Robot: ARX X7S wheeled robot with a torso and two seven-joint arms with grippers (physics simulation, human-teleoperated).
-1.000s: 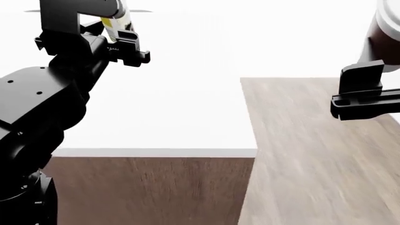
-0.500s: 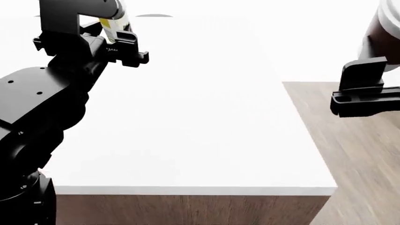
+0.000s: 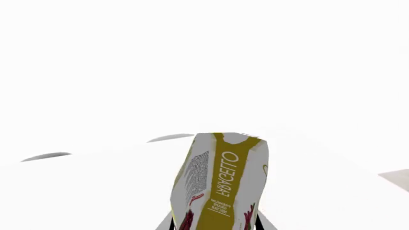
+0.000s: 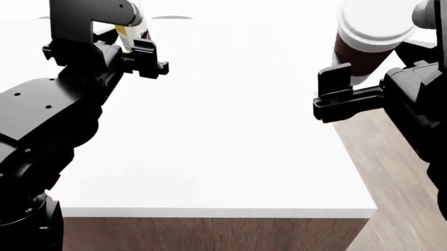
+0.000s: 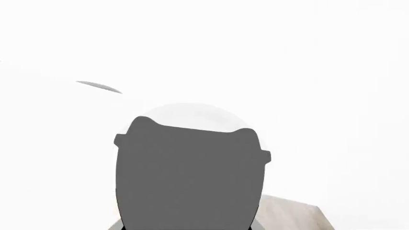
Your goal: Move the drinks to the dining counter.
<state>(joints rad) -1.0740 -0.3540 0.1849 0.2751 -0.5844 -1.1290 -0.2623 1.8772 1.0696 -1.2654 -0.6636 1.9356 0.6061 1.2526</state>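
The right pincer (image 4: pixel 349 78) has swung in — gripping a brown, white-lidded cup (image 4: pixel 368 36); left pincer (image 4: pixel 133 44) clamps the carton (image 3: pixel 221 184).

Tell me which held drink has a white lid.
The brown coffee cup in the right gripper; the left gripper carries a lidless yellow-printed carton.

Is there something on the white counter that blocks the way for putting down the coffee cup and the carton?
Nothing visible does. The dining counter top is bare below both arms. The right gripper holds the coffee cup near the counter's right edge; the left gripper holds the carton over its far left part.
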